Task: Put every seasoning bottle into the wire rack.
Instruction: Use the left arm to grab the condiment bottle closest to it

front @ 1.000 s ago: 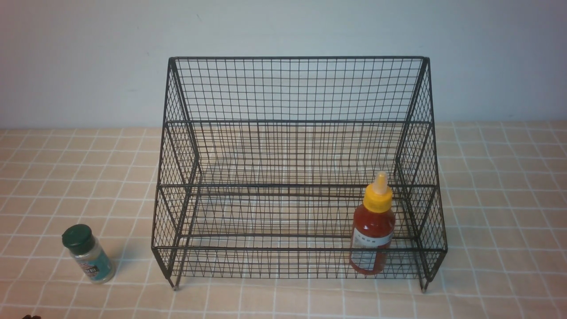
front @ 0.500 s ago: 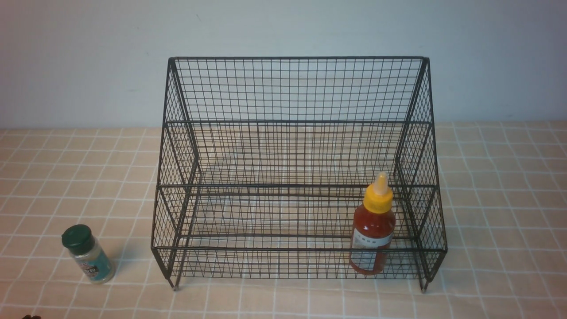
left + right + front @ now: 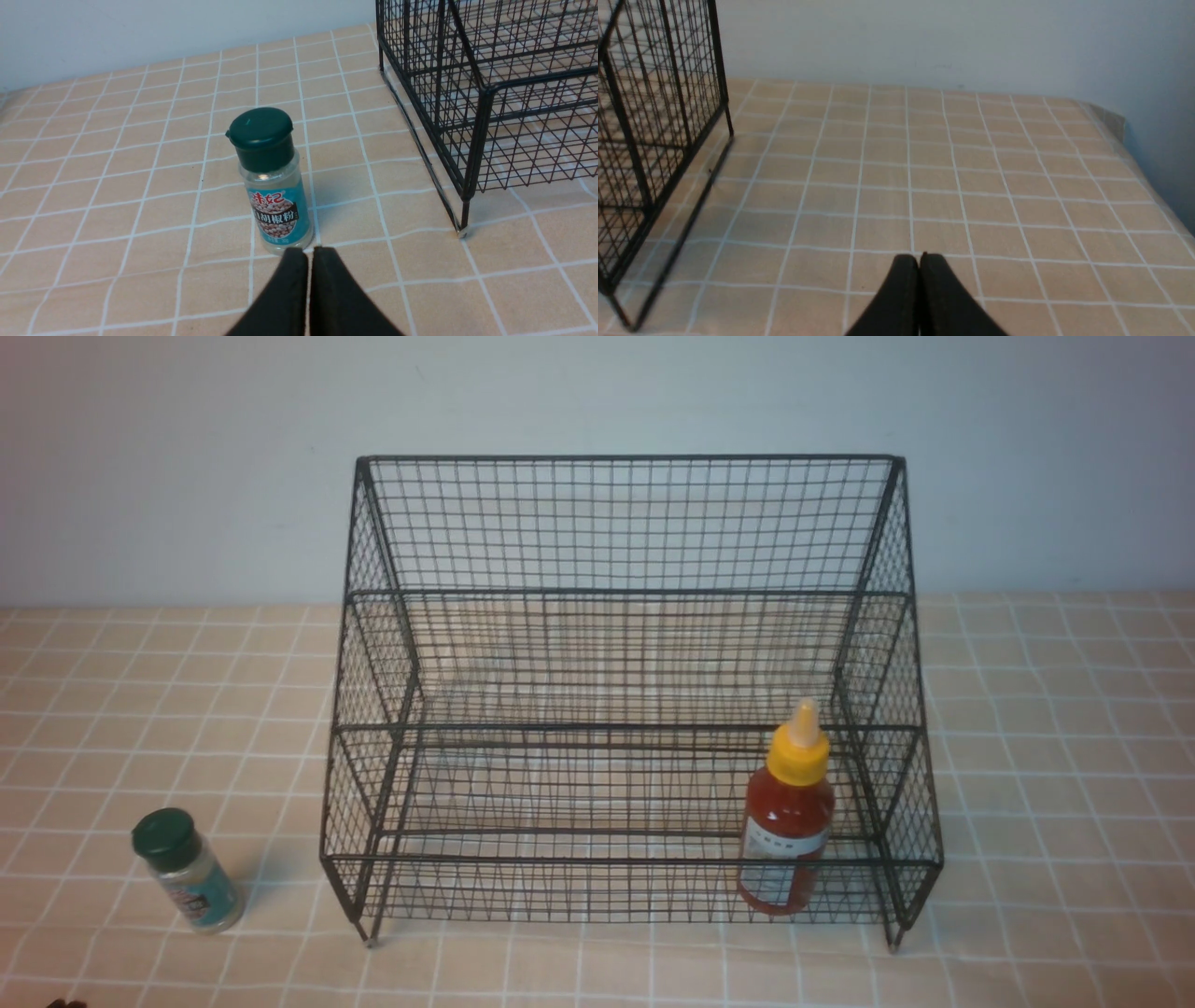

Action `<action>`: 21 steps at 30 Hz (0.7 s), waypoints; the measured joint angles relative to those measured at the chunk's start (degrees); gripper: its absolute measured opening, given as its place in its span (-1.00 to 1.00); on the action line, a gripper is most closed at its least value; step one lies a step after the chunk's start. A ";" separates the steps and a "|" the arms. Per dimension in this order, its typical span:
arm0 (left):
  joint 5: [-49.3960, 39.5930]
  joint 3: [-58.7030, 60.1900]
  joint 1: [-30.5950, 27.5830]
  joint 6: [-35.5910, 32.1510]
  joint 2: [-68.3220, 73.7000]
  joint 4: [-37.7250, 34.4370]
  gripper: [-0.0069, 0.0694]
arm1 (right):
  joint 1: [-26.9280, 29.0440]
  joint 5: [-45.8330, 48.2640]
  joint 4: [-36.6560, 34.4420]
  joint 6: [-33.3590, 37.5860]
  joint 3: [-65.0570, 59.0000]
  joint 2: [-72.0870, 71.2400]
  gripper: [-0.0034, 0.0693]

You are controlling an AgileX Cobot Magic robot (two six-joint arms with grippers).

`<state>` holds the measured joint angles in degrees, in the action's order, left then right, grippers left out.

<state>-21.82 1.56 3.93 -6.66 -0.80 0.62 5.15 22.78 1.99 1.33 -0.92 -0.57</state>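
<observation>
The large black wire rack (image 3: 625,588) stands mid-table, its corner also showing in the left wrist view (image 3: 486,88) and the right wrist view (image 3: 640,140). The red sauce bottle (image 3: 786,817) with yellow nozzle cap stands upright in the rack's lowest front tier at the right end. The short shaker jar (image 3: 187,871) with dark green cap and teal label stands upright on the table left of the rack. In the left wrist view the jar (image 3: 273,182) is just beyond my left gripper (image 3: 308,252), which is shut and empty. My right gripper (image 3: 919,259) is shut and empty over bare table right of the rack.
The table wears a peach tablecloth (image 3: 1055,756) with a white grid. A pale wall (image 3: 187,457) stands close behind the rack. The table's right edge (image 3: 1148,172) shows in the right wrist view. A small dark bit (image 3: 65,1002) sits at the front view's bottom left.
</observation>
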 joint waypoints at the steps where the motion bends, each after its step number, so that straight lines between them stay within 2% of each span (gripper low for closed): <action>1: 0.00 0.00 0.00 0.00 0.00 0.00 -0.84 | 0.00 -0.08 -0.19 -0.21 0.00 -0.01 -0.94; 21: 0.00 0.00 0.02 0.00 0.00 0.00 -0.84 | 0.02 -0.48 -1.99 -1.68 -0.05 -0.12 -0.94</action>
<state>-21.82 1.56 3.95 -6.66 -0.80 0.62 5.17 22.30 0.00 -0.35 -0.97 -0.68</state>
